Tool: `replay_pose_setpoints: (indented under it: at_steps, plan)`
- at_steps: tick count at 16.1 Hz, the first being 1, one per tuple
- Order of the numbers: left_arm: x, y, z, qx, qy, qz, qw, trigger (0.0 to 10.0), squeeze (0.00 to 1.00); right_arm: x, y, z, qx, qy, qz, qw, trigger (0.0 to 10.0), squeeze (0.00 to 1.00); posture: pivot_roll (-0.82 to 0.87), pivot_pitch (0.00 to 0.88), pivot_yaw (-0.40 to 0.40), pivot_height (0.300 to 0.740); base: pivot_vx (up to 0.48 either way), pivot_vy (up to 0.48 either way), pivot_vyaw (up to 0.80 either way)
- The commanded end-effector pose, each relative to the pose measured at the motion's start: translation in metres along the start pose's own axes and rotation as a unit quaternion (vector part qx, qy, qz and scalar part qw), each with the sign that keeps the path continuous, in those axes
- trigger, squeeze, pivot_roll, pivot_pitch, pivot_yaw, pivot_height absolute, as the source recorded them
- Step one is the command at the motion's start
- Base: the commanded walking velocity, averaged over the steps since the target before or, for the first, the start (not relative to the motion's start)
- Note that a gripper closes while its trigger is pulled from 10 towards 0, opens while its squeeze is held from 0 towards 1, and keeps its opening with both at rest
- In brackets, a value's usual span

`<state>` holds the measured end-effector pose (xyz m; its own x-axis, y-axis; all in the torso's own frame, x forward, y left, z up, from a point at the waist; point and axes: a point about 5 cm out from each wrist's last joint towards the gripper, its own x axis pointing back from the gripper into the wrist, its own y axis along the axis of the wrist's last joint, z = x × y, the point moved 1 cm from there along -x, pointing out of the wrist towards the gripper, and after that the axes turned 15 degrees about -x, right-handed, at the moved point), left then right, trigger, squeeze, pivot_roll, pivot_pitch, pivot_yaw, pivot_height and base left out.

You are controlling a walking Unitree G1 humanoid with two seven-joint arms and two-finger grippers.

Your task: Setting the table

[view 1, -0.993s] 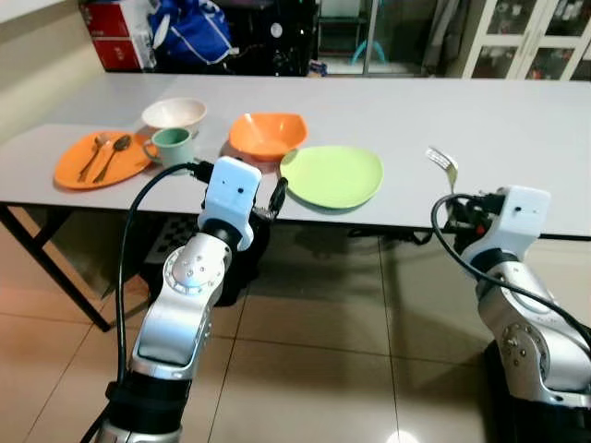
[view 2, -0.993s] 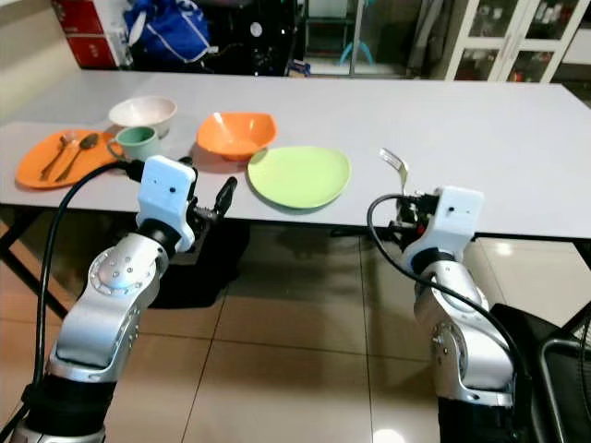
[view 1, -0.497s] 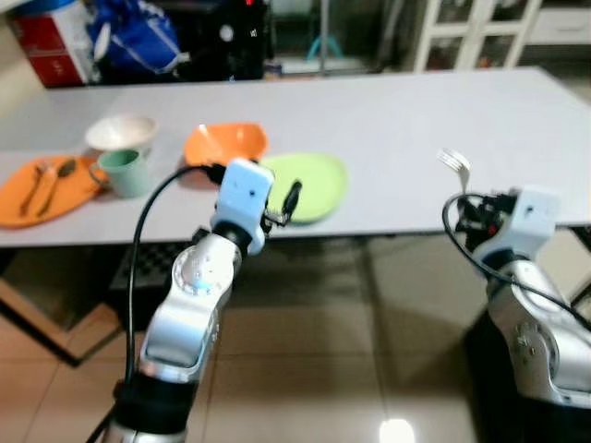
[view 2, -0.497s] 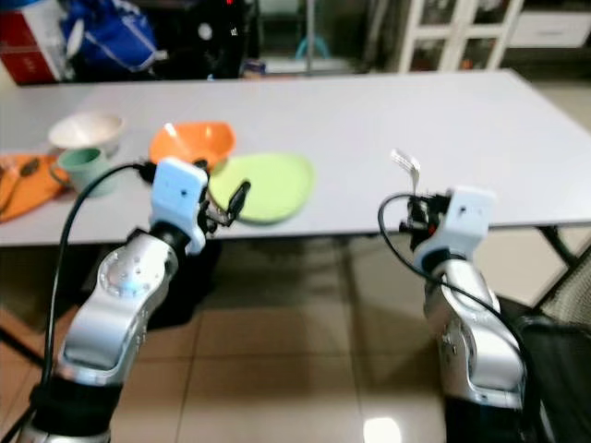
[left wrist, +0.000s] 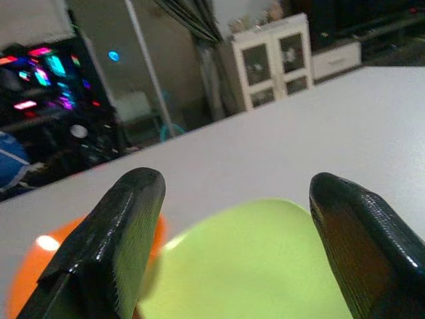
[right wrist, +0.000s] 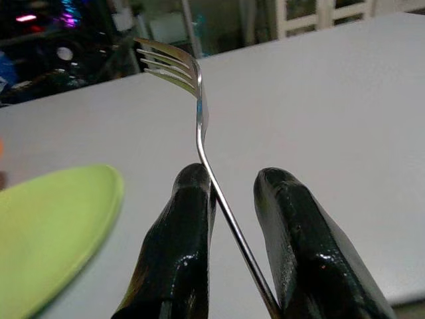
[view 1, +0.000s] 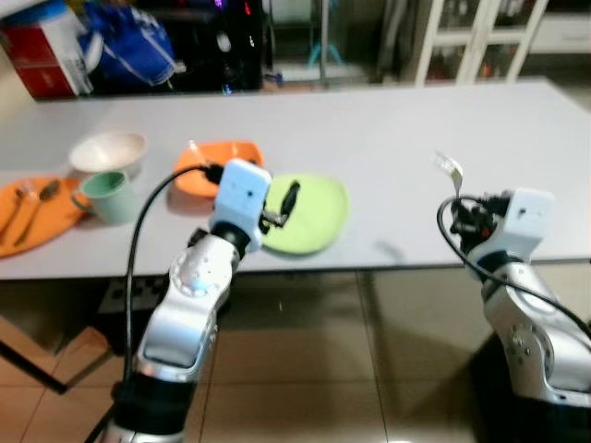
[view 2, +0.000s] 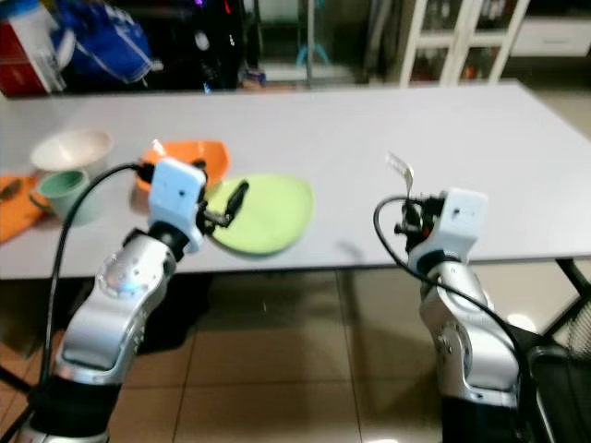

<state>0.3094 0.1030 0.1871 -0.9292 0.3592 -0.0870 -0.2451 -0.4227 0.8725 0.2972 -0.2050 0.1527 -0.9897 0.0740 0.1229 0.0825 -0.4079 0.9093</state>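
While the right gripper [right wrist: 229,219] clenched its two glossy black fingers [right wrist: 176,252] on the thin stem of a single metal fork [right wrist: 196,113], the four tines stood up and away from the wrist, above the near edge of the table [view 1: 397,138]. From the head, that fork [view 1: 450,170] showed as a small silvery shape rising just over the right gripper [view 1: 462,214], well to the right of the dishes.

The left gripper [left wrist: 232,226] was released, its two ribbed black fingers [left wrist: 126,219] spread wide apart with nothing between them, and it hovered at the near rim of the one lime-green plate [left wrist: 259,266]. That plate [view 1: 309,214], smooth, round and shallow, lay flat near the table's front edge.

Just behind it, to the left, sat one orange bowl [view 1: 208,166] with squarish, rounded corners. Further left stood one pale green mug [view 1: 109,194] with a handle, touching or nearly touching one round cream bowl [view 1: 108,150] behind it. At the far left lay one flat orange plate [view 1: 37,217] bearing two utensils [view 1: 28,205] side by side; blur kept their kind uncertain.

The table's top was a plain, matt, pale grey slab, long and rectangular. Below it spread glossy brown floor tiles [view 1: 305,369], and white cabinets [view 1: 471,41] with glass doors stood beyond.
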Motion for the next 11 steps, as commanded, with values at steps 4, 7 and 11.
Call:
replay_pose_setpoints:
  at_steps: [4,7,11]
  plan:
    - [0.003,-0.003,0.005,-0.004,0.001,0.004,1.000,10.0,0.00,-0.004,-0.002,0.010,-0.005,0.015,-0.002,1.000,10.0,0.00,-0.03,0.000,0.021,0.740,0.373,0.000,0.00]
    - [0.003,-0.003,0.005,-0.004,-0.001,0.004,1.000,10.0,0.00,-0.005,-0.005,0.012,-0.011,0.017,0.000,1.000,10.0,0.00,-0.03,0.000,0.021,0.740,0.370,0.000,0.00]
    - [0.015,-0.013,-0.009,-0.022,-0.084,0.018,0.996,10.0,0.00,-0.016,-0.018,0.010,-0.021,0.016,0.004,1.000,10.0,0.00,-0.02,0.000,0.022,0.740,0.084,0.000,0.00]
